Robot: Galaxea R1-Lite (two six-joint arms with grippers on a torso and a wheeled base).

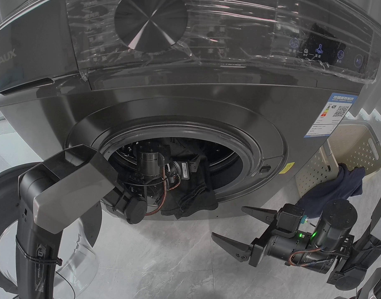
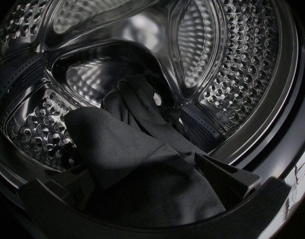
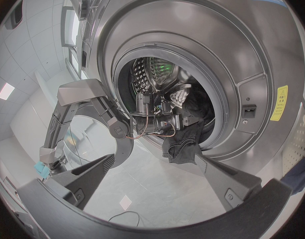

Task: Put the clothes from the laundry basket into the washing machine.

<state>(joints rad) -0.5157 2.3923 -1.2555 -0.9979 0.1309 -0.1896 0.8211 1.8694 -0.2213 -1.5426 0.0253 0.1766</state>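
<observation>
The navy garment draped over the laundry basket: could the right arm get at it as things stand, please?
Probably yes. The right gripper is open and empty, close beside the laundry basket, with nothing between it and the navy garment. It points away, though, so the wrist would have to turn.

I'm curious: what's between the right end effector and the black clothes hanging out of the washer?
Just bare grey floor between the right end effector and black clothes; the head view shows it.
</observation>
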